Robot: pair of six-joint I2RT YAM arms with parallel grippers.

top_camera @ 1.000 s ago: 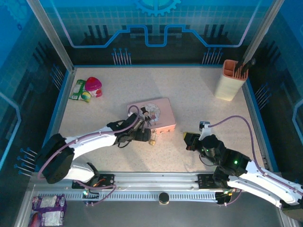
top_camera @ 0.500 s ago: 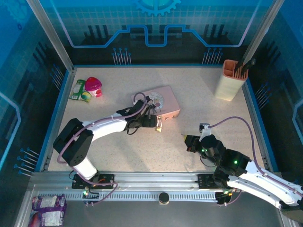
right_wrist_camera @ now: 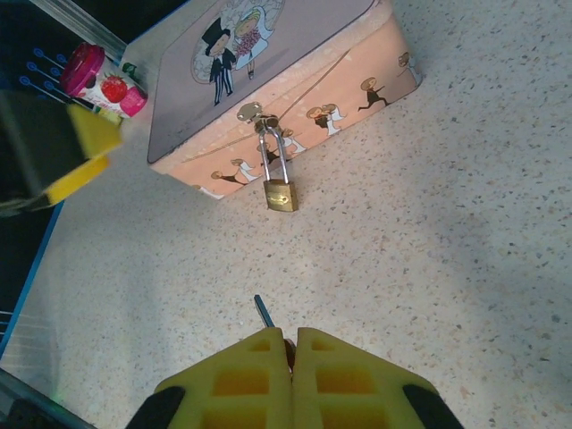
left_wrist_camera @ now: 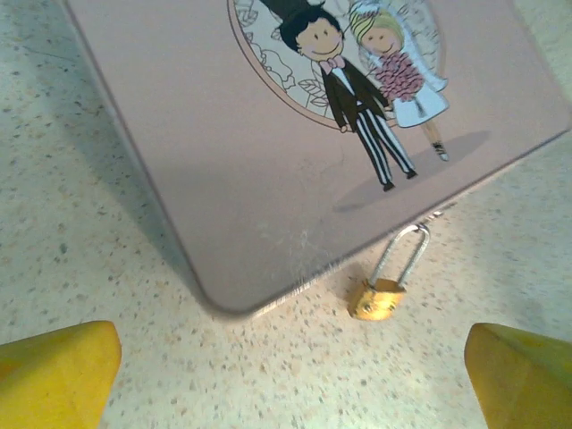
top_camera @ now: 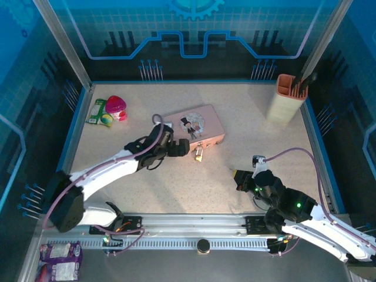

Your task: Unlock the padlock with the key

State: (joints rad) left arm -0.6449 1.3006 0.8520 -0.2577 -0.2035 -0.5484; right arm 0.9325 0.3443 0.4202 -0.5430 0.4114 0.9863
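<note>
- Two grippers on count, neither touching the lock; task judged at an early-middle stage
- Left gripper: claw spread wide and empty. In its wrist view the yellow fingertips sit at the two bottom corners, hovering over the near corner of the pink tin
- Pink tin: lid down, lying flat on the table, with a small metal hasp on its front wall
- Padlock: shackle threaded through the hasp and seated in the brass body, so it reads as locked. The body rests on the table just beside the tin's front edge, and the right wrist view shows it hanging straight down from the hasp
- Key: pinched in the right gripper, only the thin dark blade showing past the closed pads. The tip aims roughly toward the padlock, with open table between them
- Right gripper: closed narrow on the key, well above the table, well to the right of the tin
- Done, by appearance: key picked up and held
- Left to do: carry the key to the padlock, find the keyhole (not visible in these views), insert, turn, free the shackle. The open left claw looks placed to steady the lock body
</note>
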